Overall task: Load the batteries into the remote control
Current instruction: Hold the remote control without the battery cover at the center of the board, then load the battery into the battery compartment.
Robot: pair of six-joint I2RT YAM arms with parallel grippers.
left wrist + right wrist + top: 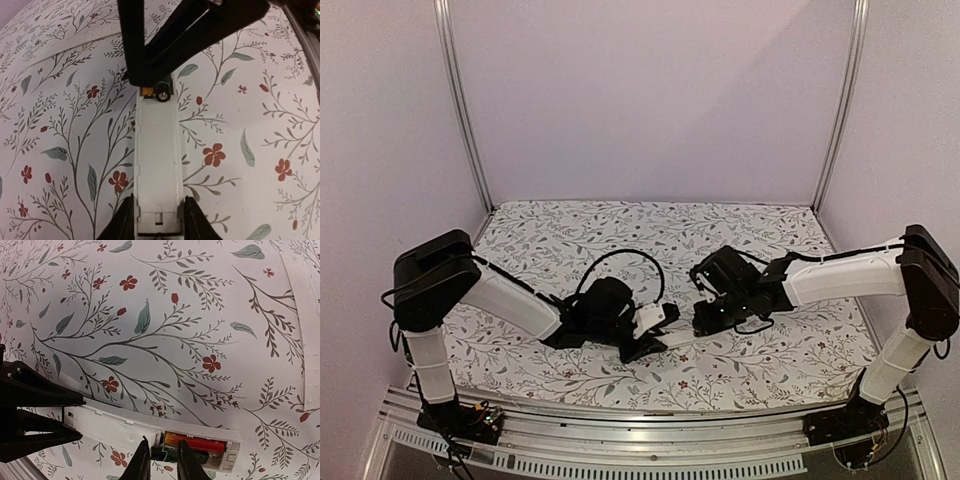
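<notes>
The white remote control lies on the floral tablecloth with its battery slot open at the end nearer the right arm. My left gripper is shut on its other end, one finger on each long side; it shows in the top view. In the right wrist view the red-orange battery lies in the far side of the slot of the remote. My right gripper is part open over one end of the black battery, which sits at the near side of the slot. The right gripper shows in the top view.
A thin loose white cover strip lies on the cloth beyond the remote, at the right edge of the right wrist view. The two grippers are close together over the remote at the table's front middle. White walls enclose the table.
</notes>
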